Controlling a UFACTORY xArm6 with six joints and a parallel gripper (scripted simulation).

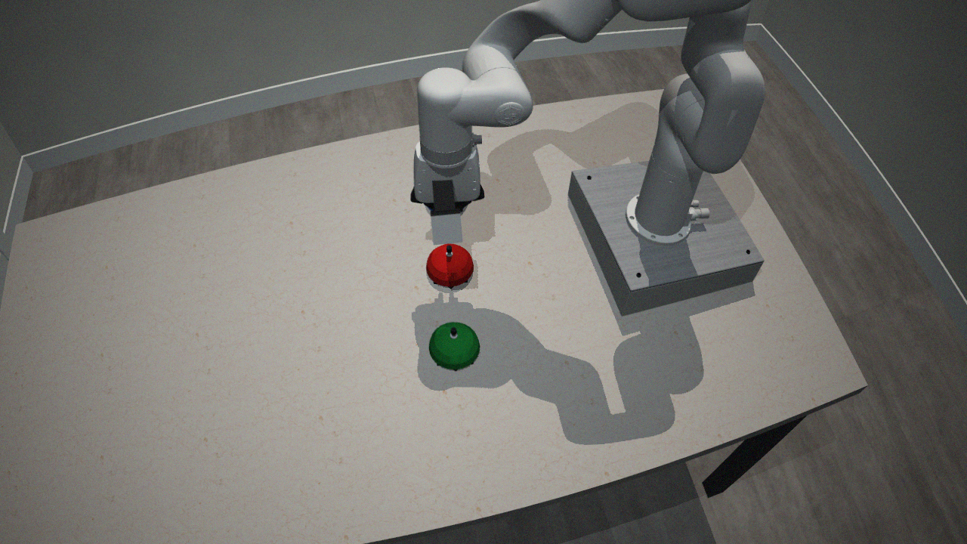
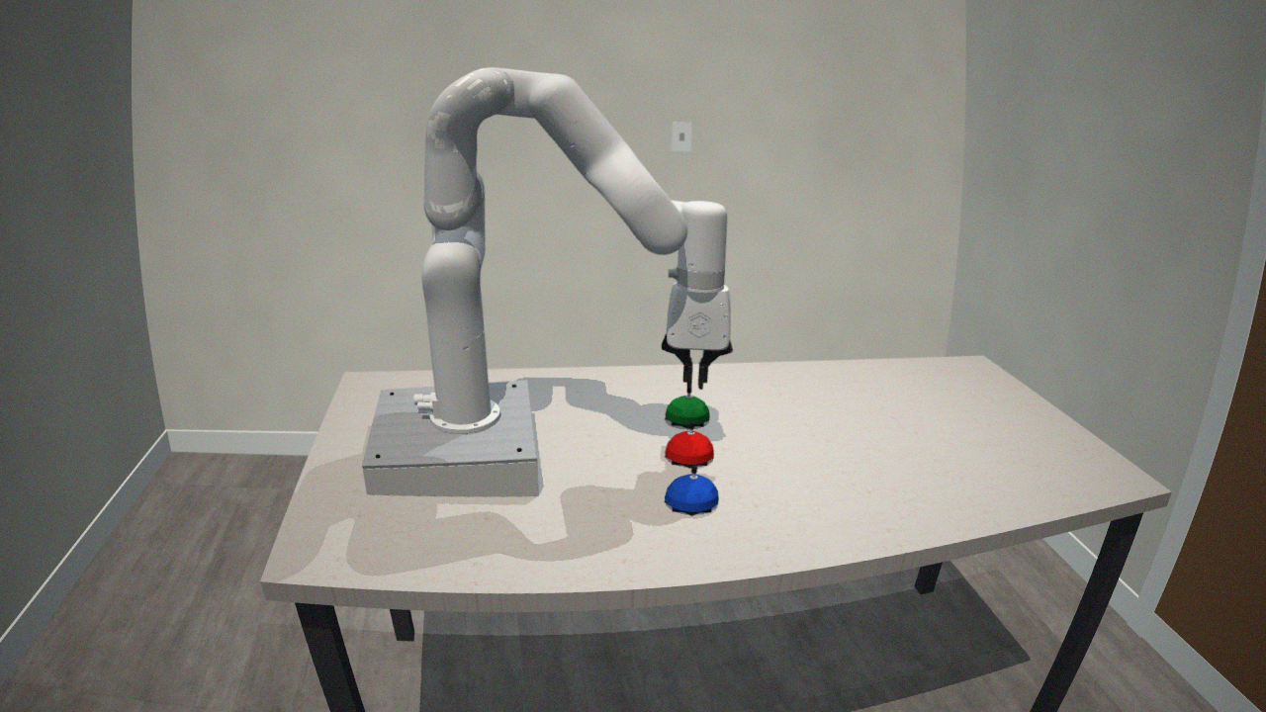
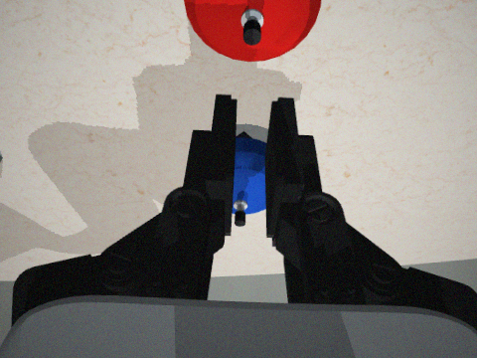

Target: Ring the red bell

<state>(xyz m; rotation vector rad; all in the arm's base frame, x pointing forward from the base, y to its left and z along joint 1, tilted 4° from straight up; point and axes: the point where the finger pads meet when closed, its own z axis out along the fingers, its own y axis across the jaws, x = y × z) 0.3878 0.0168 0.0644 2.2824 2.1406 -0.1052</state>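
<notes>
Gripper (image 3: 252,159) hung nearly clenched, grasping nothing, above the red bell; blue bell stood beside it.

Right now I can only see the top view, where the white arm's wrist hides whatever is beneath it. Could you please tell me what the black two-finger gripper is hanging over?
Observer: It is over the red dome-shaped bell. The wrist view shows that bell just beyond the tips of the fingers of the gripper.
Operator: Thank you. Are the fingers touching that bell?
Observer: No. In the exterior view the fingertips hang well above the bell, with open air under them.
</notes>
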